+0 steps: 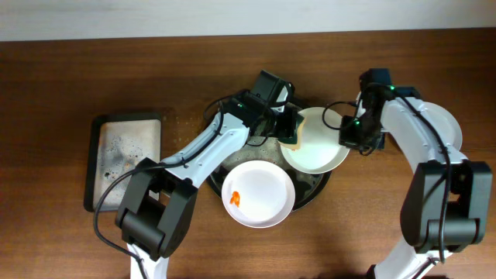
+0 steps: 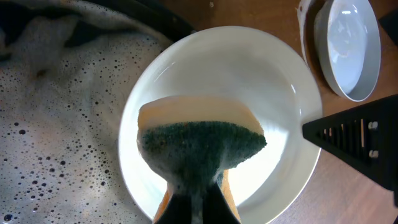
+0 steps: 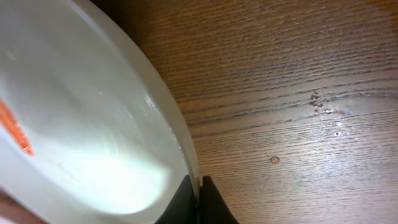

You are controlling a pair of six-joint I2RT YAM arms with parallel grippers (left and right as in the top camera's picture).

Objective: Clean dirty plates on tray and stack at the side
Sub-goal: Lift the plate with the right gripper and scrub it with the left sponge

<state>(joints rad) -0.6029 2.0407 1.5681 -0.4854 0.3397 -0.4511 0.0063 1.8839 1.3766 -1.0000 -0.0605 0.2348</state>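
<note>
A white plate (image 1: pixel 318 147) is held tilted over the right rim of the round black tray (image 1: pixel 314 191). My right gripper (image 1: pixel 346 138) is shut on its right edge, and the wrist view shows the rim pinched between the fingers (image 3: pixel 199 196). My left gripper (image 1: pixel 285 124) is shut on a yellow-and-green sponge (image 2: pixel 199 143) pressed against this plate's face (image 2: pixel 261 68). A second white plate (image 1: pixel 260 194) with an orange smear lies flat in the tray. A pale grey-blue plate (image 1: pixel 452 128) rests on the table at the right, also in the left wrist view (image 2: pixel 348 43).
The tray floor is covered in soapy foam (image 2: pixel 56 124). A rectangular dark tray (image 1: pixel 124 159) sits at the left. Wet specks mark the wood (image 3: pixel 329 112) beside the held plate. The right arm crosses over the grey-blue plate.
</note>
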